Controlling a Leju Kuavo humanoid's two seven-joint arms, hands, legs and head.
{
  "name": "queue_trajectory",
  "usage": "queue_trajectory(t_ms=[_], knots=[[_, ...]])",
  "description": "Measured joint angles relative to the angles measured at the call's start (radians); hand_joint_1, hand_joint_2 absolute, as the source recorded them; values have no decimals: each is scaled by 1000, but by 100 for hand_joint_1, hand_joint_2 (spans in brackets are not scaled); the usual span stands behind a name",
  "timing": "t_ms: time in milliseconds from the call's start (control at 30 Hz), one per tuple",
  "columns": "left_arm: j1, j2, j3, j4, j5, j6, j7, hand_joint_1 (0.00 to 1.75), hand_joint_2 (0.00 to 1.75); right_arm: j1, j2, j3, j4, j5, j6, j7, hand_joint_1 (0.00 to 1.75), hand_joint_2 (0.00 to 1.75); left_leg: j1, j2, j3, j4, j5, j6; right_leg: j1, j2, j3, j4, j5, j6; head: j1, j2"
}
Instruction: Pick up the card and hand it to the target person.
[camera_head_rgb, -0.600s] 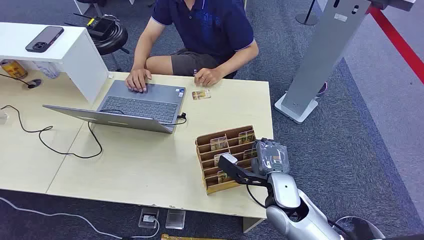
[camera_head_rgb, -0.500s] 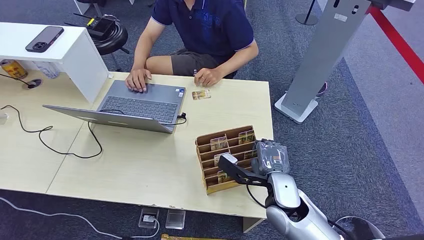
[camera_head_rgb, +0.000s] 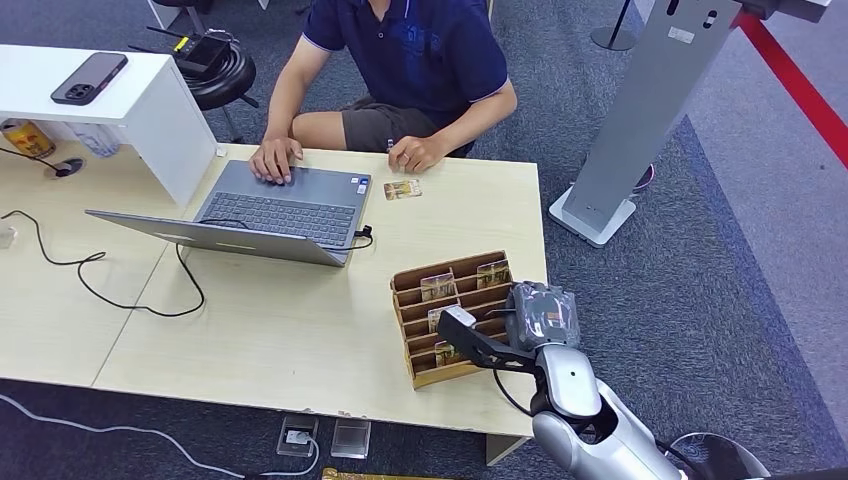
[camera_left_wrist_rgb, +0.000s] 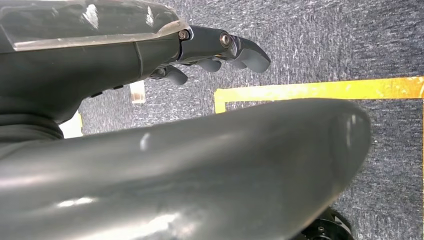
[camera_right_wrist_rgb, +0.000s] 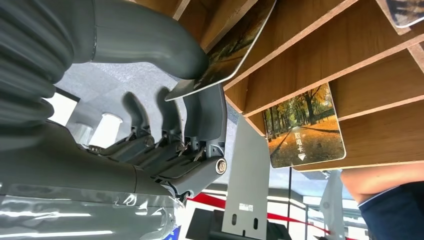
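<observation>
Robot hand (camera_right_wrist_rgb: 165, 125) pinching card (camera_right_wrist_rgb: 227, 55) edge

Light: bright, even overhead | shadows: soft on bench (camera_head_rgb: 300, 320) | glare: streaks on wrist covers | blur: near parts soft

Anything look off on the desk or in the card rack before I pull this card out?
One oddity: a loose card lies flat on the desk beside the laptop, by the person's hand, outside the wooden rack. In the rack, the right hand pinches a card at its edge; the other cards sit in their slots.
</observation>
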Motion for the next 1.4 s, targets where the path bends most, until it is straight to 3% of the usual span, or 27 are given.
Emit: queue_trajectory(t_ms=[600, 1067, 1267, 1400], knots=[[0, 0, -6, 0, 33, -6, -21, 0, 0, 8, -5, -7, -19, 16, -23, 0, 175, 175, 0, 0, 0, 0, 0, 0, 0, 0, 0, 0, 0, 0, 0, 0], [1, 1, -8, 0, 67, 10, -21, 0, 0, 13, -60, -89, -304, 71, -48, 11, 175, 175, 0, 0, 0, 0, 0, 0, 0, 0, 0, 0, 0, 0, 0, 0], [0, 1, -10, 0, 74, 10, -21, 0, 0, -86, -59, -86, -347, -24, -37, -7, 175, 175, 0, 0, -1, 0, 0, 0, 0, 0, 0, 0, 1, 0, 0, 0], [-6, 1, -20, 0, 64, 7, -18, 0, 0, -211, -28, -71, -246, -106, -40, -48, 175, 175, 0, 0, -2, 0, 2, 0, 0, 0, -1, 1, 2, 0, 0, 0]])
